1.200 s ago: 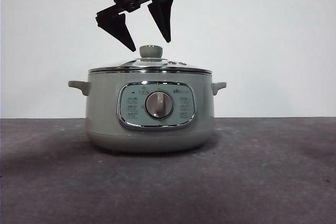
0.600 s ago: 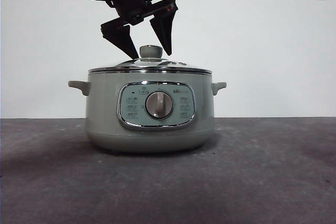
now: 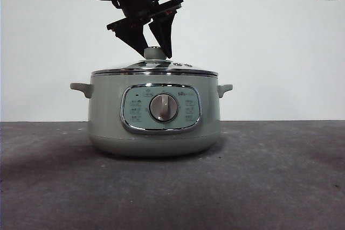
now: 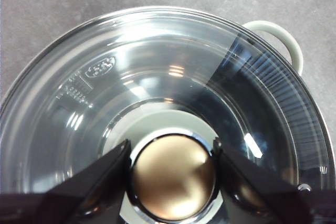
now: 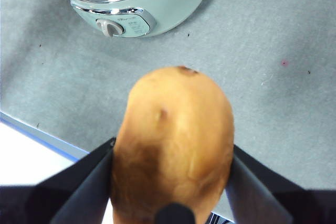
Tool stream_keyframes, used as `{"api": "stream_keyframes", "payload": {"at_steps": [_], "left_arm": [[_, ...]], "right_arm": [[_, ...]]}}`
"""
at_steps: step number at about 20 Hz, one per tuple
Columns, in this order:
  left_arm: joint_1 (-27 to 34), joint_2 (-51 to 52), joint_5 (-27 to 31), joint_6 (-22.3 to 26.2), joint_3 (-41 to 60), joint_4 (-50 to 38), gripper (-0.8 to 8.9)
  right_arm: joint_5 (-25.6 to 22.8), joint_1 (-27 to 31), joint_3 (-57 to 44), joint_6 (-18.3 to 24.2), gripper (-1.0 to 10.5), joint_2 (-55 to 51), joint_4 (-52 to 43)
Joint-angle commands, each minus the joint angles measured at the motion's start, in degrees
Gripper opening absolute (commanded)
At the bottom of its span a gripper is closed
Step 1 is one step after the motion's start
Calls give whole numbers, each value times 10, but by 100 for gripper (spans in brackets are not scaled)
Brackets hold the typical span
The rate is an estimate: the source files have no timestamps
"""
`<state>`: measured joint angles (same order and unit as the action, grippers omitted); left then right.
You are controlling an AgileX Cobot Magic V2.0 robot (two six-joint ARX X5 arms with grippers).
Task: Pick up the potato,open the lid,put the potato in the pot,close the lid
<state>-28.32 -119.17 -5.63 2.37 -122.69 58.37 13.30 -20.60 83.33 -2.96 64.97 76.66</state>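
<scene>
The left gripper (image 3: 152,46) is seen at top centre of the front view, lowered onto the lid (image 3: 154,69). The jaws are clamped against both sides of the knob (image 3: 154,53), so the lid is judged ready to be lifted; the knob is the only part to grip on it. In the left wrist view the knob (image 4: 173,176) sits low centre w/ a black jaw touching each side. The lid is seated flat on the pot (image 3: 154,117), mid-frame in the front view, so the pot is closed. The potato (image 5: 173,145) is held by the right gripper (image 5: 173,182), jaws pressed on its flanks, filling the lower centre of the right wrist view. It is kept high, well apart from the pot (image 5: 157,3) at upper left of that frame, prob. so the lid can come off first.
</scene>
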Motion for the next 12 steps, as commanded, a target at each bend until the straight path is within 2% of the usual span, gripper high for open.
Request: {"api": "stream_keyframes", "payload": {"at_steps": [1,6,10,12], "left_arm": [[0,-6,-2,1,-5,-10,-9],[10,19,-1,9,-79,29,-9],[30,20,-1,9,-203,125,-9],[44,20,0,9,-261,165,-9]], "right_arm": [[-3,-1,-2,6,-8,0,-6],[-3,-1,-2,-14,-8,3,-78],[0,-1,-1,-57,-8,37,-150],[24,-1,-1,-61,-8,71,-189]]}}
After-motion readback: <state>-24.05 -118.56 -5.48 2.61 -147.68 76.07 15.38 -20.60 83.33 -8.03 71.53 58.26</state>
